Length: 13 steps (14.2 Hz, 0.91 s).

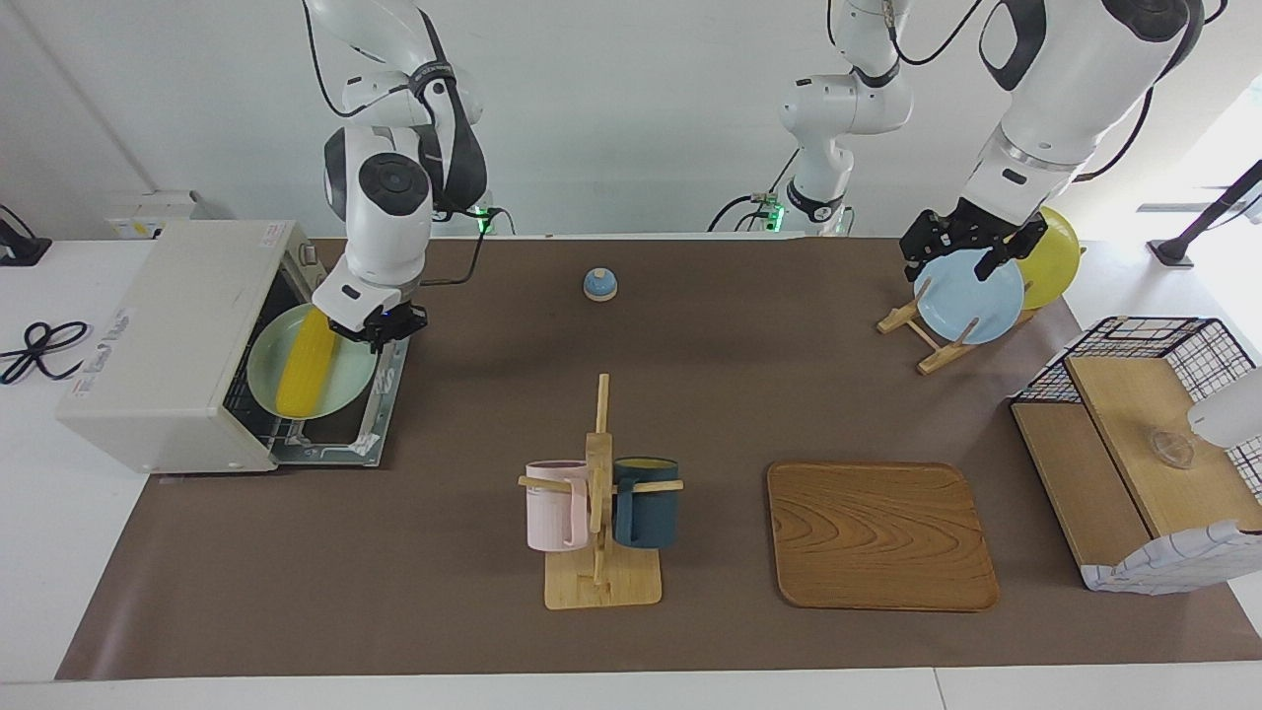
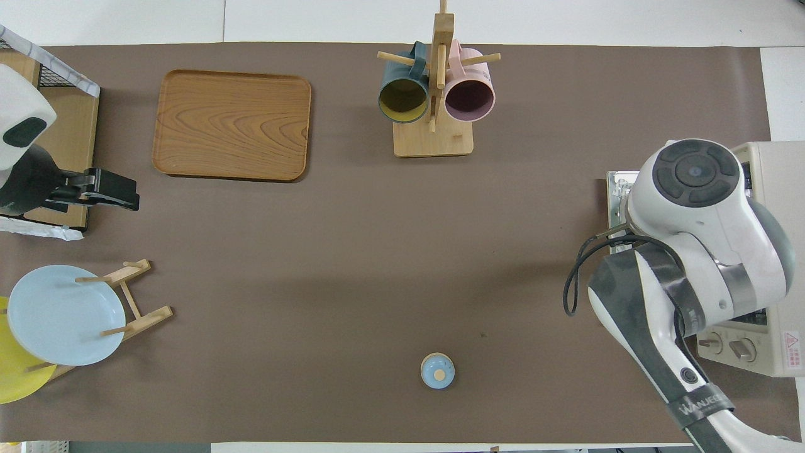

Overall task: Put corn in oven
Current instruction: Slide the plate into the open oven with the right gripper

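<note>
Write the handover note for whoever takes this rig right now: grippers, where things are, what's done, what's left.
Right gripper: shut on the rim of the green plate, held at the oven mouth above the open door.
Left gripper: open, waiting by the wooden shelf.
Corn: lying on the green plate.
Done: door down, plate with corn brought to the opening.
Left: slide it onto the rack inside, release, withdraw.

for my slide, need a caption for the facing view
Right gripper carries green plate with corn into open oven.
</note>
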Motion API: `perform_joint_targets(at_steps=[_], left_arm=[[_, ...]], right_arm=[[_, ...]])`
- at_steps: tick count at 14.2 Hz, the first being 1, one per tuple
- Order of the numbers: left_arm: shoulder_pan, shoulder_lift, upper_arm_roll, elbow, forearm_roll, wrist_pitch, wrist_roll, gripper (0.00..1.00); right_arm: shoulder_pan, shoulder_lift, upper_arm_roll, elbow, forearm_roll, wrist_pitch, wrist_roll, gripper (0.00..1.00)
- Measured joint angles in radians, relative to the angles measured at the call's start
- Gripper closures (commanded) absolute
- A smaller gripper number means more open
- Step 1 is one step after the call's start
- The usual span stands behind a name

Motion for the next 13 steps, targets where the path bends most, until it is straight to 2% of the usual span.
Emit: perform_joint_targets(at_steps=[6,13], left_arm=[[0.000,0.000,0.000,0.000,0.000,-0.001,0.000,0.00],[0.000,0.000,0.000,0.000,0.000,-0.001,0.000,0.00]], right_arm=[[-0.084,-0.049,0.000,-0.157,0.000,0.130,-0.035,1.00],[-0.174,-0.080,0.000,-0.196,0.000,0.130,-0.112,1.00]])
